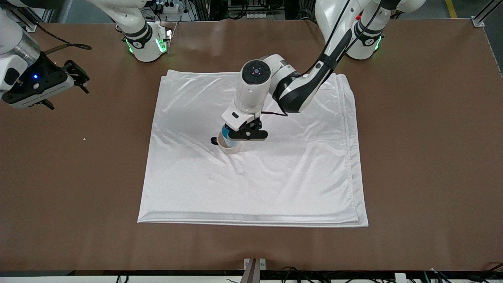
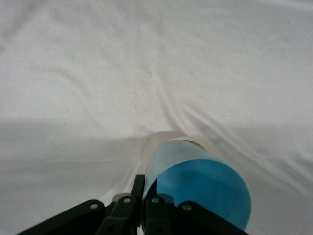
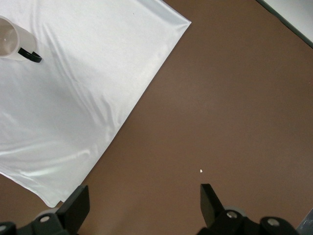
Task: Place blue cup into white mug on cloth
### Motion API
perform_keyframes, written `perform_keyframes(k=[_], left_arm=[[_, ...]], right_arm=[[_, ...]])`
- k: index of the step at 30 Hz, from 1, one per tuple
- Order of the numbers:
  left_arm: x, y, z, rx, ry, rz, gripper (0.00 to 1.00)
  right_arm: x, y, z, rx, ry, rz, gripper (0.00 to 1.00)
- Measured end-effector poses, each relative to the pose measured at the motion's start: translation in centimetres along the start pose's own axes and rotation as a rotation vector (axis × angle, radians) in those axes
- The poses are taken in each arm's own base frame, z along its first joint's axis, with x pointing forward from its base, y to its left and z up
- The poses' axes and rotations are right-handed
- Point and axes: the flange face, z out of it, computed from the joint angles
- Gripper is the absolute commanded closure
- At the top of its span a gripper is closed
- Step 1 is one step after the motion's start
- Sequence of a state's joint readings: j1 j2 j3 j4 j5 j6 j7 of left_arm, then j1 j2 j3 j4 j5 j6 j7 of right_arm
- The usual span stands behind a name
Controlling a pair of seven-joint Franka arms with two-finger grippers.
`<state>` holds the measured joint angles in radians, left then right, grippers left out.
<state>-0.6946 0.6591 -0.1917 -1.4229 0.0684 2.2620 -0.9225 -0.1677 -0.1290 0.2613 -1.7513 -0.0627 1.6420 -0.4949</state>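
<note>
My left gripper [image 1: 235, 135] is shut on the wall of the blue cup [image 1: 225, 132], one finger inside it and one outside. It holds the cup tilted right over the white mug [image 1: 230, 148], which stands on the cloth [image 1: 275, 177] near its middle with its black handle toward the right arm's end. In the left wrist view the gripper [image 2: 146, 196] grips the cup [image 2: 195, 181], and the mug's rim [image 2: 164, 139] shows at the cup's lower end on the cloth [image 2: 146, 73]. My right gripper [image 1: 80, 80] is open and empty, and waits over bare table.
The right wrist view shows the open right gripper [image 3: 142, 200] above brown table, a cloth corner [image 3: 73, 88] and the mug [image 3: 7, 41]. A small white speck [image 1: 84, 138] lies on the table at the right arm's end.
</note>
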Motion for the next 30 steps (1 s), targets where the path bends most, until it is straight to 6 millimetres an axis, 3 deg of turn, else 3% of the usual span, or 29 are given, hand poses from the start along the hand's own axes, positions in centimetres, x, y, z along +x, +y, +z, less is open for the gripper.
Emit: perform_keyframes(k=[11,22,25,27,30], left_arm=[[-1.3,0.6,1.4,0.012,-0.016,0.018,1.00],[-2.1,1.2,2.5,0.008,-0.015,0.032,0.98],[-2.0,1.3,2.5,-0.001,-0.009,0.031,0.67],[-1.9,1.3,2.6,-0.004,-0.005,0.030,0.56],[-1.7,1.1,2.7,-0.004,-0.002,0.027,0.19]], right_arm=[[-1.7,2.8,0.4,0.041,0.006,0.075,0.00],[-2.6,4.1,0.5,0.052,0.006,0.192,0.00],[-2.8,4.1,0.6,0.060,-0.005,0.262,0.00],[-2.8,4.0,0.6,0.065,-0.009,0.302,0.00],[-2.7,3.7,0.6,0.070,-0.011,0.367,0.00]])
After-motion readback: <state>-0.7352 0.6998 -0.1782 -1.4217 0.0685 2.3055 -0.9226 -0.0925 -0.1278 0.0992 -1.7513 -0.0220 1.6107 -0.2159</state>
